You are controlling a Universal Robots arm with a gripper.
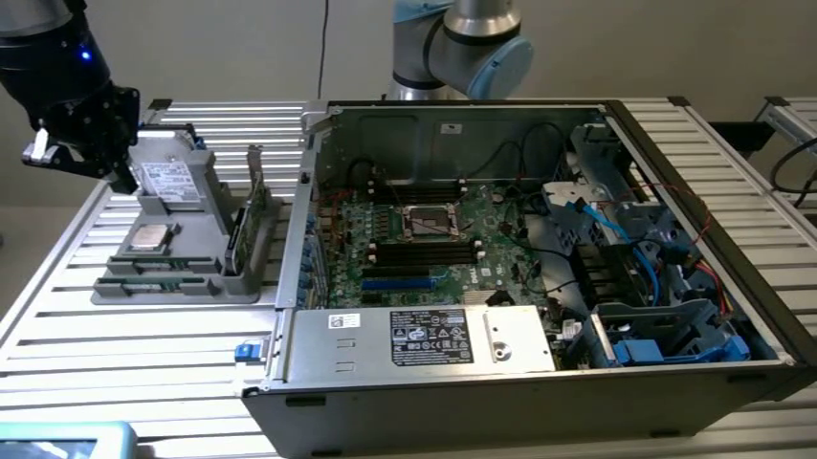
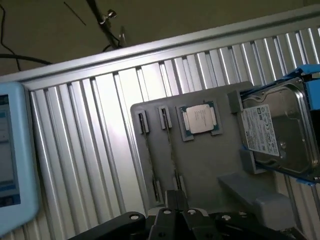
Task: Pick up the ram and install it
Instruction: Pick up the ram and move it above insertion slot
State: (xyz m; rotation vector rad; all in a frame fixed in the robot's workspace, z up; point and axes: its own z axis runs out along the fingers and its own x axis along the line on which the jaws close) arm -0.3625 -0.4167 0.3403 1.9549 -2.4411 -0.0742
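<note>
Gripper [image 1: 121,177] (fingers [image 2: 171,201] seemingly pressed together, empty) hangs over the grey tray [image 1: 191,287] at its 11 o'clock corner in the exterior view, with the ram [image 1: 262,215] upright at its 7 o'clock edge.

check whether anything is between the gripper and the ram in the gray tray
Nothing visible blocks it. The gripper hangs over the hard drive end of the tray; the ram stands on edge along the tray side nearest the exterior camera, open from above.

Processor [image 1: 151,236] on tray [image 1: 191,273]; tray at the exterior view's left of case [image 1: 511,411], perhaps touching.
</note>
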